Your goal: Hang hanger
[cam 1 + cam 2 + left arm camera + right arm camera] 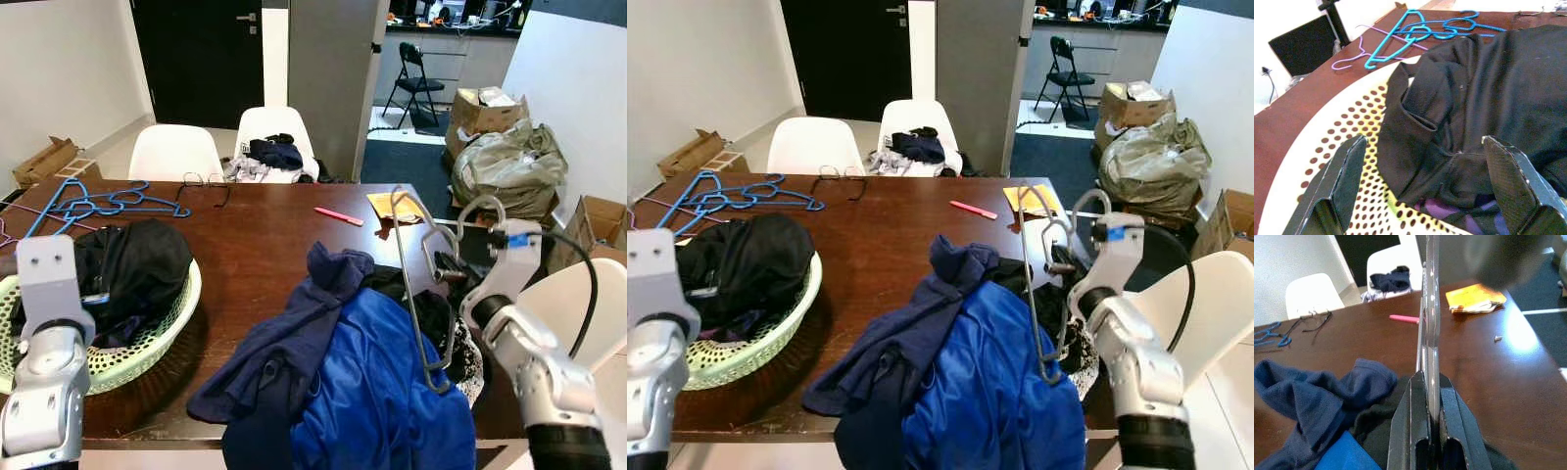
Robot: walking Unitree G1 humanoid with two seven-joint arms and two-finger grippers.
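Up over the desk's (265, 235) right half, the right gripper (1431, 396) holds a wire hanger (416, 284) on edge above a heap of blue and navy clothes (343, 372); its jaws are pressed tight on the wire, with no gap between them. The hanger's hook sits by the gripper and its long frame runs down toward the heap, ending just above the blue cloth. Beyond the heap the brown desk top lies bare across the middle, with a pink pen (338, 216) and a yellow packet (394, 205) toward the far right edge. The near edge runs under the clothes, which spill over it.

On the left, the left gripper (1425, 166) hovers over a pale green basket (147, 348) at the near left corner, jaws spread wide and holding nothing, above a black garment (132, 264) heaped in the basket. Blue hangers (98, 204) lie tangled at the far left corner, and glasses (206, 183) rest near the far edge.

Two white chairs (176, 152) stand behind the desk, one carrying dark clothes, and a third white chair (578, 304) crowds the right side close to the right arm. Boxes and a bag (509, 162) sit on the floor to the right.
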